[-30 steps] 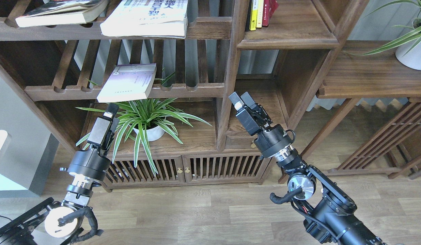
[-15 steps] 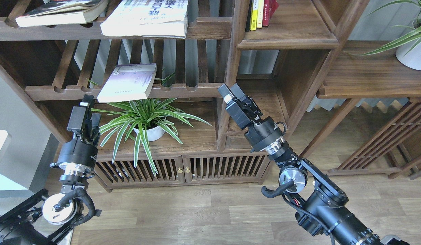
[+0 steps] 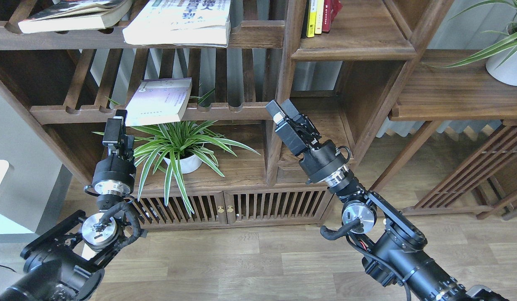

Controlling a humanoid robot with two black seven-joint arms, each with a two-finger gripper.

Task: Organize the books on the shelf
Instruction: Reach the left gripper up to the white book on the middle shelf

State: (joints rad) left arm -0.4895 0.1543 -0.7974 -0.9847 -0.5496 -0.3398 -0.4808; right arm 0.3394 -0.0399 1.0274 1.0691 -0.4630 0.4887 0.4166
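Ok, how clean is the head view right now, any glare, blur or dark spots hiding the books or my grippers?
Head view: sharp, evenly daylit, no motion blur. The lavender book reads clearly; the white book is bright but not washed out, its top cropped by the frame. The left gripper is dark and seen edge-on, so its fingers merge. The right gripper shows clearly. The shelf recess behind is shadowed.

A spider plant (image 3: pixel 181 144) in a white pot (image 3: pixel 185 164) stands left of centre. Far right, another white-potted plant (image 3: pixel 507 46). Slim yellow and red spines (image 3: pixel 321 16) stand upright at the far top. Wood-plank floor (image 3: pixel 258 255) lies near.
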